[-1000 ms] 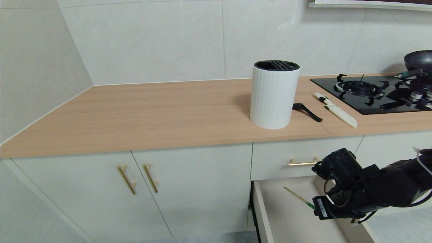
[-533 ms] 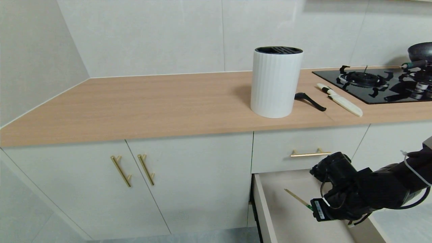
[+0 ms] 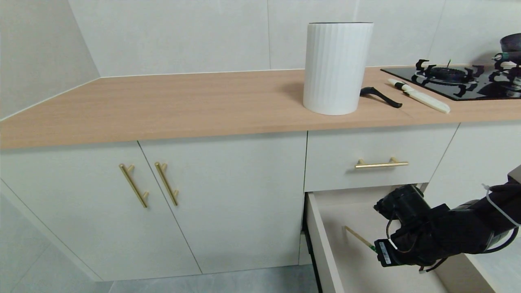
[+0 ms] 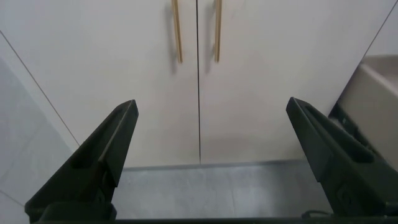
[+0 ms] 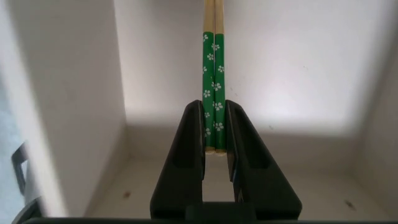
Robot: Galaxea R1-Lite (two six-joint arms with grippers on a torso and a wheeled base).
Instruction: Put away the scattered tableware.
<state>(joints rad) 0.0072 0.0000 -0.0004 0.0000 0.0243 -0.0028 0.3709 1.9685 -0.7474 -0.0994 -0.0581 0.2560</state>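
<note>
The chopsticks [image 5: 211, 68] are a matched pair of pale wooden sticks lying side by side. The gripped end of each has a green band dotted with small white flowers. Their long axis runs straight out from the right tool [image 5: 215, 121], in line with its fingers. The free ends point away from it, into the open drawer [image 3: 321, 240].

From the head view the chopsticks [image 3: 358, 236] slant over the drawer's floor, with the far end aimed toward the drawer's back-left corner. I cannot tell whether that end touches the floor.

The right tool [image 3: 376, 249] is clamped on the green ends and sits inside the drawer, near its middle.

The left tool [image 4: 211, 109] hangs with its fingers spread wide and nothing between them. It faces the cupboard doors [image 4: 199, 62] beside the drawer.

On the counter [image 3: 163, 106] above the drawer stand a white ribbed holder [image 3: 337, 69], a black-handled utensil [image 3: 380, 97] and a white knife [image 3: 421, 96] — the two utensils lie flat, close together.
</note>
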